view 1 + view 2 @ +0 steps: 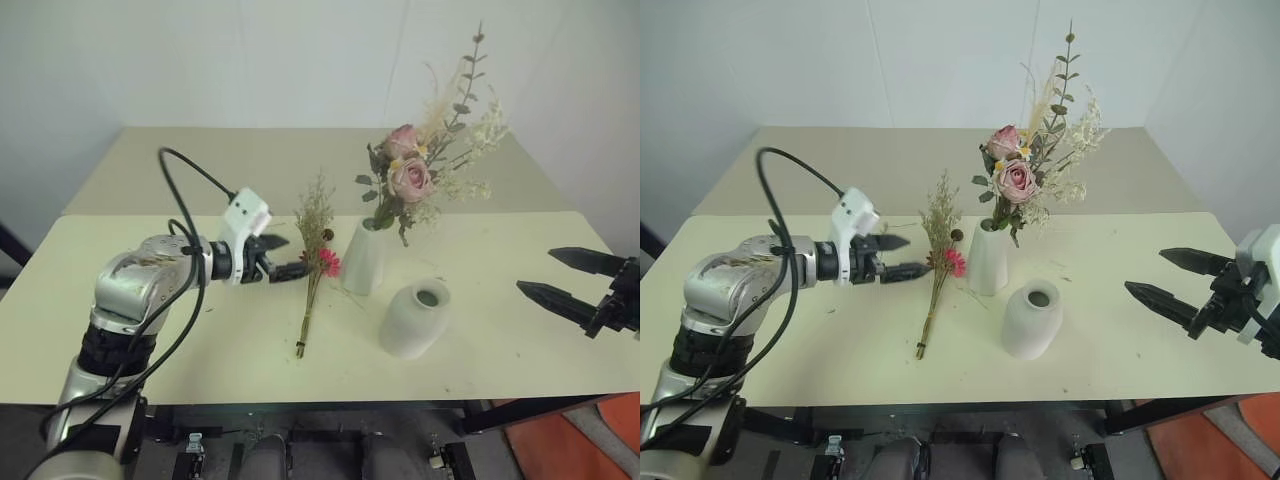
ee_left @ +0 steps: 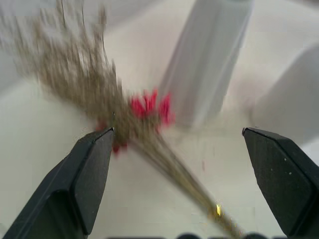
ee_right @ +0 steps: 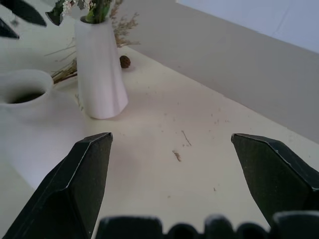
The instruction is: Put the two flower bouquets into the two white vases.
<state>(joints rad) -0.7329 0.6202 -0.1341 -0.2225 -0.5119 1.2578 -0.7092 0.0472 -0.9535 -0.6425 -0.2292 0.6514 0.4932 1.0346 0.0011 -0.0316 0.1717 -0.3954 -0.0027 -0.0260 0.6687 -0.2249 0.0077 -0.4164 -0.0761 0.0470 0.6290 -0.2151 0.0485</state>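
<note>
Plainly, no writing shows on either white vase.

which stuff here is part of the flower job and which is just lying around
Part of the job:
- rose bouquet, already in the tall vase
- dried-grass bouquet, lying on the table
- short round vase, empty
- left pincer, open beside the lying bouquet

Just lying about:
- small bits of plant debris on the table
</note>
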